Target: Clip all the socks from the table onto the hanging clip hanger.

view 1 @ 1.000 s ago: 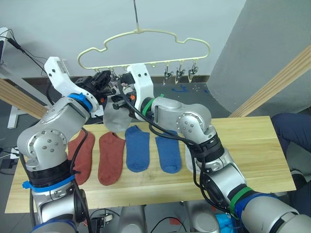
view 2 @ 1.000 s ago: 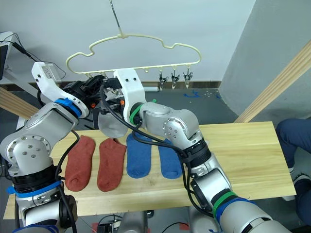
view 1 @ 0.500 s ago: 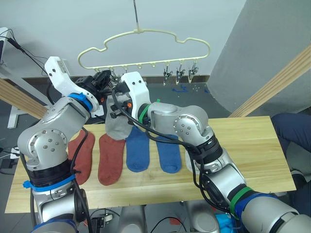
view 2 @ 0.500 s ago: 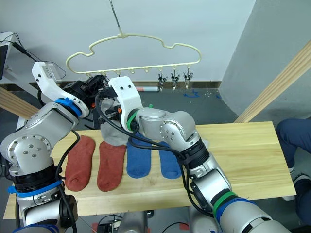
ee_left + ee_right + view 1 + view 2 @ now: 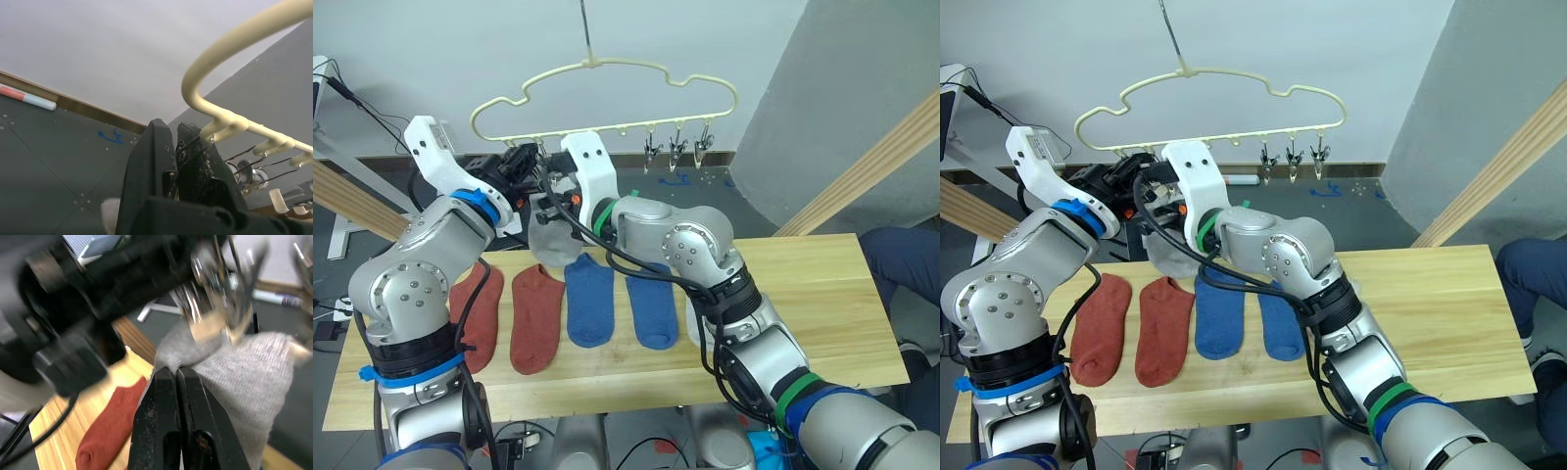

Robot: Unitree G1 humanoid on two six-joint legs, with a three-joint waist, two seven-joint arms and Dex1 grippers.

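White wall [image 5: 460, 49], grey wall [image 5: 862, 88], dark floor [image 5: 1351, 211], slanted wooden beam [image 5: 871, 166]

Illumination is even and diffuse, apparently from overhead; the head views are bright, with no blown highlights on the pale wall; the table [image 5: 822, 294] carries only soft, faint shadows beneath the socks [image 5: 590, 299]; the metal arm housings show mild specular sheen rather than hard glare. Both head views are sharp across the frame; straight beams at the margins stay straight, so edge distortion is slight. The left wrist view is dimmer; the clip hanger [image 5: 230, 54] wire is soft at close range, the floor beyond sharper. The right wrist view is heavily motion-blurred in its upper part; the grey sock [image 5: 244, 377] fabric retains visible knit texture.
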